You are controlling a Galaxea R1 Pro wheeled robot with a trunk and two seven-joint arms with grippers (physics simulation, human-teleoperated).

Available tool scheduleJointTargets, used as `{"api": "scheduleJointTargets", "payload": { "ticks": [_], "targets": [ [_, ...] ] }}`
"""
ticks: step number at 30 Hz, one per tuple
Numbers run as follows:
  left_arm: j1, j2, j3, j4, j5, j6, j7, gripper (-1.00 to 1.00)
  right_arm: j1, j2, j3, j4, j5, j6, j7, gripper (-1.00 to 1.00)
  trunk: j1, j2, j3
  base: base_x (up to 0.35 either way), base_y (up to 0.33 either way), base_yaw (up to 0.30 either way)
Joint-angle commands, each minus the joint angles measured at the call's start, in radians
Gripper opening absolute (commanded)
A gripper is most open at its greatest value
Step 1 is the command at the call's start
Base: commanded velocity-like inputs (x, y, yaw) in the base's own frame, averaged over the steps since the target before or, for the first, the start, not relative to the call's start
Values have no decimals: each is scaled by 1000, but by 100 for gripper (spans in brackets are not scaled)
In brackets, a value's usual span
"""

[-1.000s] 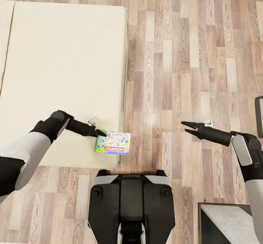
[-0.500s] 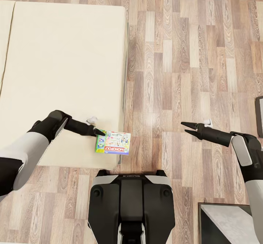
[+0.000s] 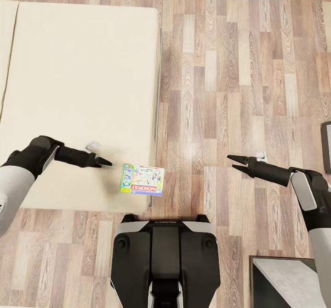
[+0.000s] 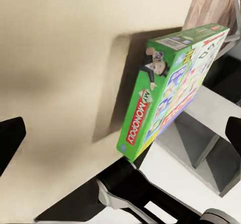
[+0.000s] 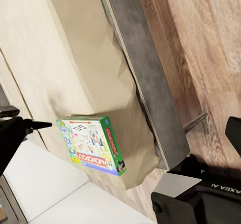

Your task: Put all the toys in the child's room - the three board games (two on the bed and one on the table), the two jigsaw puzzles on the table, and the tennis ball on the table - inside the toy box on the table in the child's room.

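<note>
Now board game [image 3: 142,179] lies flat at bed [image 3: 82,68] near corner, long axis left-right, just right of left claw [image 3: 106,162], tips wide apart; right claw [image 3: 233,163] spread, farther.

Here's the bed [image 3: 78,82], a broad plain cream mattress with a seam running down its left side, sitting low on a wood-plank floor [image 3: 239,91]. One thing lies on it: a Monopoly board game [image 3: 142,179], flat, cover up, right at the bed's near right corner, its edge close to the mattress's edge. The left wrist view catches that green box [image 4: 170,88] against the cream surface, and the right wrist view shows it [image 5: 91,144] lying flat near the bed's dark grey side rail [image 5: 140,73].
</note>
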Motion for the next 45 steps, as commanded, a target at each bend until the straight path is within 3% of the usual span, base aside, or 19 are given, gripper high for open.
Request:
{"api": "scheduleJointTargets", "payload": {
  "ticks": [1,3,8,9,17,26,40,45],
  "targets": [
    [-1,21,3,-15,-10,10,-12,100,0,0,-1,0,5,4,7,100,1,-2,-1,0,0,0],
    [-2,69,14,-63,-8,18,-18,100,8,0,-2,0,6,4,10,100,1,-2,-1,0,0,0],
    [-2,119,60,-130,-8,48,-38,100,20,-1,-8,-1,6,4,12,100,1,-2,-1,0,0,0],
    [-2,161,113,-192,-9,87,-62,100,25,-1,-14,-1,7,4,12,100,1,-2,-1,0,0,0],
    [-2,226,147,-251,-10,110,-80,100,35,0,-16,-6,8,4,11,100,1,-2,-1,0,0,0],
    [-2,268,151,-258,-9,113,-83,100,40,2,-17,-12,8,4,8,100,1,-2,5,0,0,0],
    [-2,295,150,-259,-9,113,-83,100,47,1,-19,-21,7,4,12,100,1,-2,28,0,0,0],
    [2,317,147,-259,-9,113,-83,100,74,1,-19,-81,8,4,7,100,1,-2,36,0,0,0]
  ]
}}
